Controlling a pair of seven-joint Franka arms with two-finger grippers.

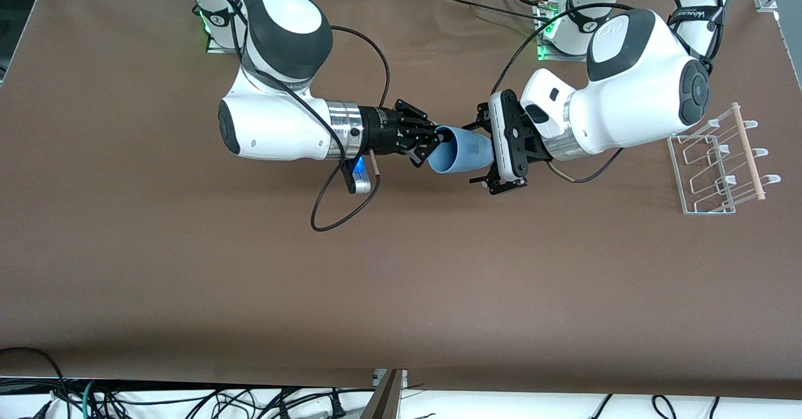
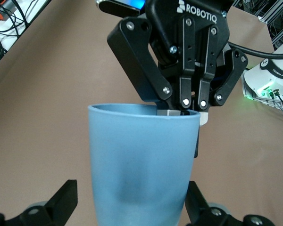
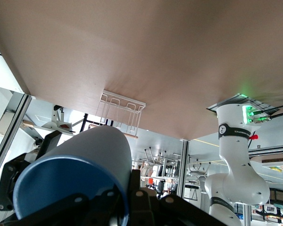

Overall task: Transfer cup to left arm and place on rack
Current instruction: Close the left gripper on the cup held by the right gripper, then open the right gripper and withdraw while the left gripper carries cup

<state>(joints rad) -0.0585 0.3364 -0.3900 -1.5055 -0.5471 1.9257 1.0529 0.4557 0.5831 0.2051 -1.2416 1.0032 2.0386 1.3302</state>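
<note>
Handover is the step we judge to be in hand: the cup [image 1: 460, 151] lies on its side in the air above the middle of the counter [image 1: 188, 281], its rim pinched by the right tool [image 1: 425, 143], one finger inside the mouth and one outside. In the left wrist view the left tool [image 1: 485, 151] stands wide open, a finger [image 2: 61, 200] on either side of the cup's base and neither touching the wall. To do this well, we would bring the left tool further onto the body so the pads meet the wall squarely below the rim, close firmly, and only then let the right tool release. The taper matters: a grip too near the narrow base could slip.

Room is generous. The rack [image 1: 714, 165] sits toward the left arm's end of the counter, well apart from both tools, with bare counter between. We see the counter edge just beside the rack, so the placing move wants a short, controlled reach.
</note>
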